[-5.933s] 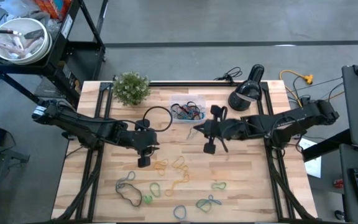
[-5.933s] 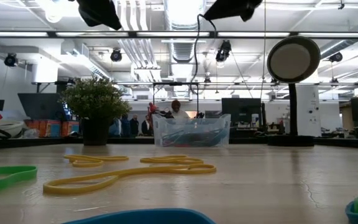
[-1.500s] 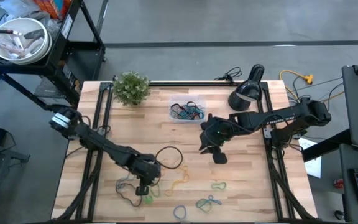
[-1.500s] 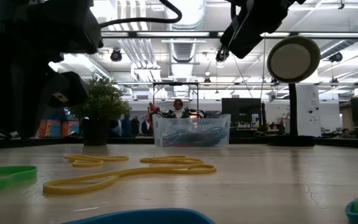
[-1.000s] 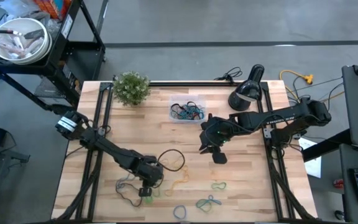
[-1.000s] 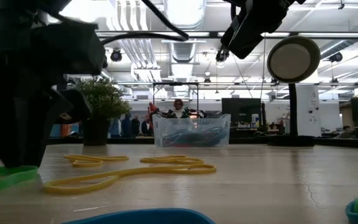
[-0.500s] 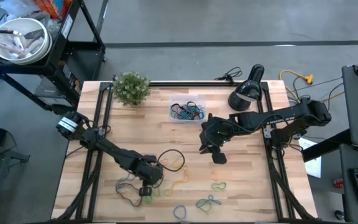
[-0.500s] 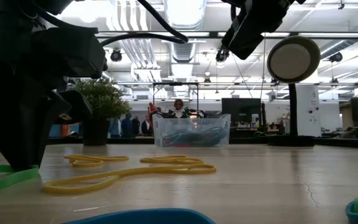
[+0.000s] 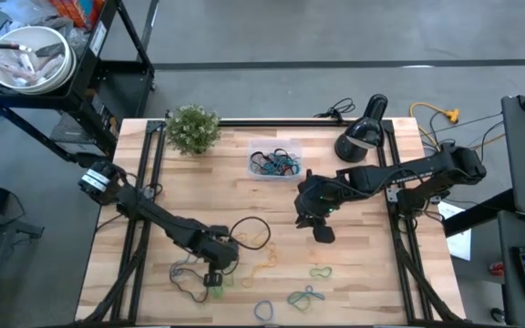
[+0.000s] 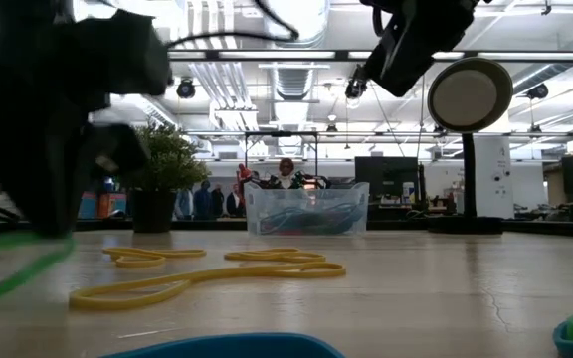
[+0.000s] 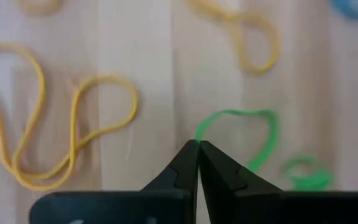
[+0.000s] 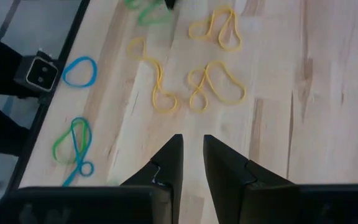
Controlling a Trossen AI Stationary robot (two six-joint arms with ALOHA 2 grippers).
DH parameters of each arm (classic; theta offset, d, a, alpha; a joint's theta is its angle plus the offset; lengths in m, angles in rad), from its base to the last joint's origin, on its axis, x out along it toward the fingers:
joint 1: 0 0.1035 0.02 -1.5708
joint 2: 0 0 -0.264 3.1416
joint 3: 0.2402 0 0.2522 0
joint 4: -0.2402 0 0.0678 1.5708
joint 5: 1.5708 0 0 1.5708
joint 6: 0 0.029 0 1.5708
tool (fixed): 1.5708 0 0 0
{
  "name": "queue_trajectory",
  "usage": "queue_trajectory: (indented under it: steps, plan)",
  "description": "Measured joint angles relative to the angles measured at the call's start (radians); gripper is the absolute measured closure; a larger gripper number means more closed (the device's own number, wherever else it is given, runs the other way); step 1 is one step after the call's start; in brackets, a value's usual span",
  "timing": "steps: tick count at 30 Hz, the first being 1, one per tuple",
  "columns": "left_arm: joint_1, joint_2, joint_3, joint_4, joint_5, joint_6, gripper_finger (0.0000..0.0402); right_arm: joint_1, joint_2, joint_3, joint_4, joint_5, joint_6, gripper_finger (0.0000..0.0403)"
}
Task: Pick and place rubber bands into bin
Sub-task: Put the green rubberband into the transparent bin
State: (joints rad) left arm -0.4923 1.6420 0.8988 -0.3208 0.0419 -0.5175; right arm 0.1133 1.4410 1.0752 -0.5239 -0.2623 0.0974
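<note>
Rubber bands (image 9: 264,267) lie scattered along the near side of the bench (image 9: 381,273), where the left gripper (image 11: 197,152) pinches a green band (image 11: 241,134) in closed jaws, the bin (image 9: 275,164) far across, nearer the right gripper (image 12: 190,155), slightly parted.

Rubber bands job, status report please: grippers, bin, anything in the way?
Left gripper shut on green rubber band, low at the table. Right gripper open, empty, mid-table. Bin holds some bands; path clear.

No readable text, labels, brands or numbers anywhere.
</note>
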Motion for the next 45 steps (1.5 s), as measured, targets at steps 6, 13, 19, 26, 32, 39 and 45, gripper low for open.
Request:
queue_trajectory:
  steps: [6, 13, 19, 26, 32, 39, 45]
  plan:
    - [0.001, -0.107, -0.002, 0.001, -0.097, 0.000, 0.0401, 0.017, 0.000, 0.000, -0.082, 0.001, 0.005, 0.0344]
    - [0.028, -0.243, -0.004, -0.011, -0.255, 0.001, 0.0402, 0.031, 0.000, 0.000, -0.094, 0.009, -0.008, 0.0344]
    - [0.063, -0.356, -0.001, -0.010, -0.393, 0.055, 0.0402, 0.031, -0.008, 0.000, -0.090, 0.011, -0.006, 0.0344]
    - [0.148, -0.441, 0.000, 0.023, -0.515, 0.151, 0.0402, 0.031, -0.028, 0.000, -0.084, 0.022, -0.002, 0.0346]
    - [0.249, -0.450, 0.004, 0.108, -0.556, 0.256, 0.0401, 0.031, -0.057, 0.000, -0.073, 0.030, 0.008, 0.0346]
    - [0.389, -0.415, 0.004, 0.217, -0.576, 0.345, 0.0401, 0.030, -0.096, 0.000, -0.068, 0.087, 0.029, 0.0346]
    - [0.499, -0.361, 0.003, 0.299, -0.574, 0.407, 0.0401, 0.031, -0.123, 0.000, -0.063, 0.136, 0.049, 0.0346]
